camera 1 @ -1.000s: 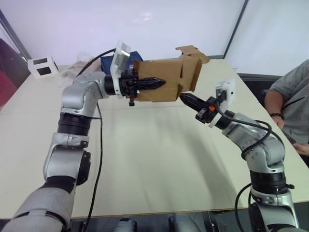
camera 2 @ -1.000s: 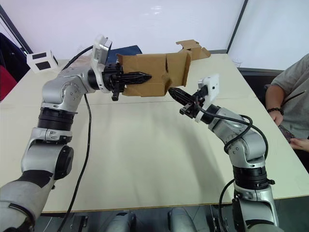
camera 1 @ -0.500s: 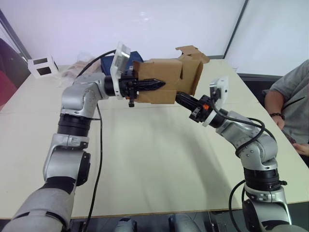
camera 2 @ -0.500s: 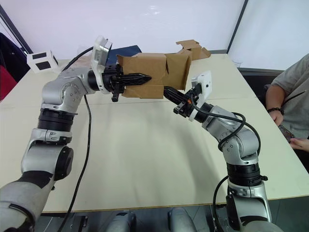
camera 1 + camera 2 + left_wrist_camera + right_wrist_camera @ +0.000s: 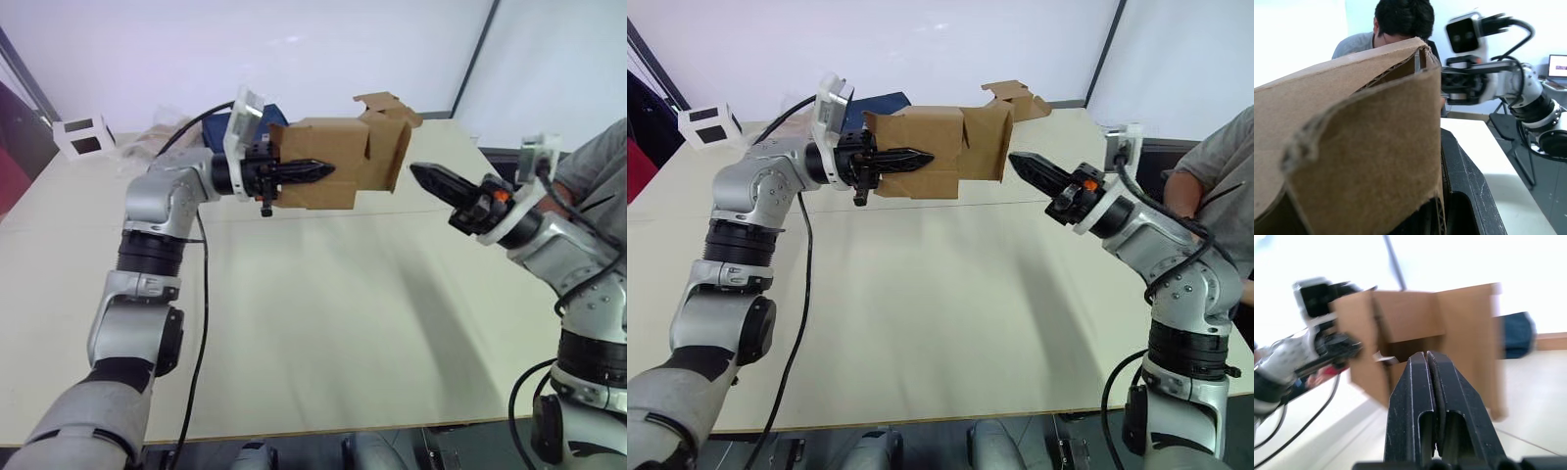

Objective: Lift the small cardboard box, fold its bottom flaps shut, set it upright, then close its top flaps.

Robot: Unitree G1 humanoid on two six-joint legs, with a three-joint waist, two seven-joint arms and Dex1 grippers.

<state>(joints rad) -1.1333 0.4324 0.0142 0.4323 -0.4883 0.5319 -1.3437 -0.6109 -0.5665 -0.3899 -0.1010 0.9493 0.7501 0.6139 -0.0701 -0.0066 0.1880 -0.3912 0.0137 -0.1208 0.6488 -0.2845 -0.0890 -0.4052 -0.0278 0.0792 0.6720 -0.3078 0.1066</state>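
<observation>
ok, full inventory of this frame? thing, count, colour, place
Cardboard box: 1, brown, held in the air above the table, end flaps open.
Second cardboard piece: 1, brown, far side of the table, behind the held box.
Table: 1, cream, under both arms.
White block with dark squares: 1, far left table corner.
Dark blue thing: 1, behind the left arm.
Person: 1, grey shirt, seated at the right edge.
Left hand: black fingers shut on the box wall.
Right hand: black, shut, apart from the box.
</observation>
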